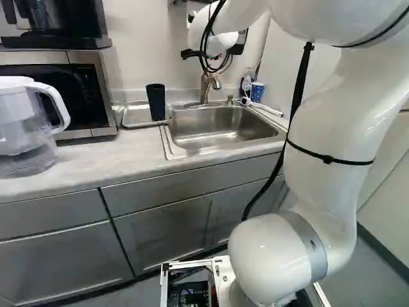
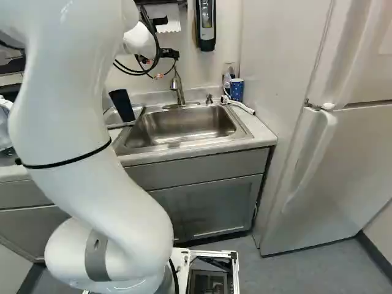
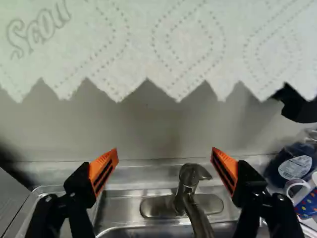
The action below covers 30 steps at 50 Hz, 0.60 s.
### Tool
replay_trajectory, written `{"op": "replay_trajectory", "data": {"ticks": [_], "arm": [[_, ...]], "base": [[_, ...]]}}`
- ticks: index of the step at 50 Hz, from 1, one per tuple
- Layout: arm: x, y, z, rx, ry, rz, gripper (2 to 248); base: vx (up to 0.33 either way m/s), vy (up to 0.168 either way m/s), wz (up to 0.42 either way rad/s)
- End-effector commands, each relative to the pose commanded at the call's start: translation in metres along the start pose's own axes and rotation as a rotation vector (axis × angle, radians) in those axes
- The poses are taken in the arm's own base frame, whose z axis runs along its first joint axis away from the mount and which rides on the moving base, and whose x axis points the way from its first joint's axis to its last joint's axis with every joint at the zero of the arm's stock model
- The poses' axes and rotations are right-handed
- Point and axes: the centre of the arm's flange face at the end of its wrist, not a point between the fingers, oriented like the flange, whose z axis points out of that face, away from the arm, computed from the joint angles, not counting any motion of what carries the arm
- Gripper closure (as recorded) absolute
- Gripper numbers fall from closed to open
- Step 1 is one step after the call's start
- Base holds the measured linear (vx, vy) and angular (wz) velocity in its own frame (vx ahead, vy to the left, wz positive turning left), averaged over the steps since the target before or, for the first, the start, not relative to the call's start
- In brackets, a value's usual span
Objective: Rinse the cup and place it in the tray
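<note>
In the left base view, black parts of my gripper (image 1: pixel 190 54) show beside the white wrist, above the faucet. The wrist view shows the gripper (image 3: pixel 165 157) open, its orange pads wide apart with nothing held; the faucet (image 3: pixel 187 186) stands beyond and between them. A black cup (image 1: pixel 156 102) stands upright at the metal tray (image 1: pixel 136 116), near its sink side. A blue dotted cup (image 2: pixel 237 90) stands at the sink's back corner by the wall; part of it shows outside one finger in the wrist view. The sink (image 1: pixel 217 125) lies below the wrist.
Paper towel (image 3: pixel 163 44) hangs ahead of the gripper, above the faucet. A dark bottle (image 3: pixel 293 166) stands near the blue cup. A clear pitcher (image 1: pixel 25 125) and a microwave (image 1: pixel 92 89) are left of the tray. A refrigerator (image 2: pixel 337 153) stands right of the counter.
</note>
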Motion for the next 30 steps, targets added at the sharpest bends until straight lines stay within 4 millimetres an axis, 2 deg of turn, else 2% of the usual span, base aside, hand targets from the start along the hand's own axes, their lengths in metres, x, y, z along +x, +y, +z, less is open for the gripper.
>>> {"op": "replay_trajectory", "data": {"ticks": [5,30], "arm": [[0.0014,-0.0049,0.0061,0.008,0.002,-0.002,3],[-0.0030,-0.0053,0.0061,0.009,-0.047,-0.002,3]], "base": [[0.000,0.000,0.000],[0.000,0.000,0.000]]}}
